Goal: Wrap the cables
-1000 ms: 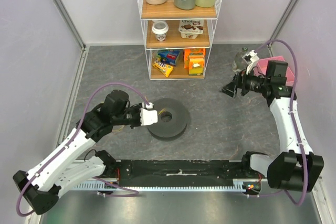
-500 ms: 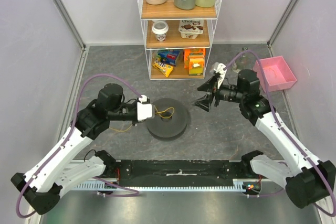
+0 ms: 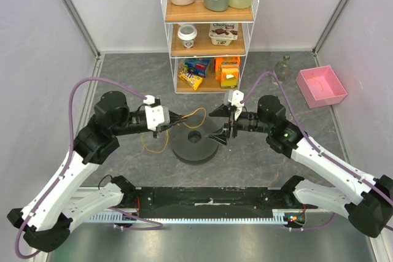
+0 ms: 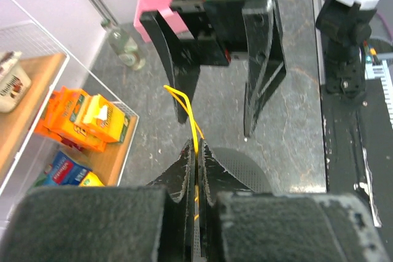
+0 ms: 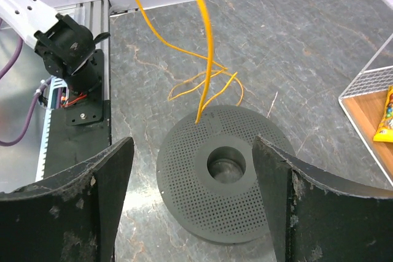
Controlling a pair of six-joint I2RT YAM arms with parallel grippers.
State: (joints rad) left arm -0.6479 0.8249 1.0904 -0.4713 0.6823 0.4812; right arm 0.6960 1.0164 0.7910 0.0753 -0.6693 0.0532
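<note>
The cables are one thin yellow wire (image 3: 196,114). My left gripper (image 3: 179,117) is shut on it just left of and above the dark grey spool (image 3: 195,149). In the left wrist view the wire (image 4: 195,128) runs out from between the closed fingertips of the left gripper (image 4: 197,151). From there a loose loop (image 3: 154,145) hangs to the floor. In the right wrist view the wire (image 5: 207,41) drops to the spool (image 5: 227,204) rim. My right gripper (image 3: 219,125) faces the left one, open above the spool, with nothing between its fingers (image 5: 191,148).
A white wire shelf (image 3: 210,29) with bottles, cups and snack boxes stands at the back centre. A pink tray (image 3: 321,85) and a small glass bottle (image 3: 282,65) sit at the back right. A black rail (image 3: 209,197) runs along the near edge.
My right arm has swung left from beside the pink tray to above the spool. My left gripper has pulled back and up, drawing the wire off the spool into a loop.
</note>
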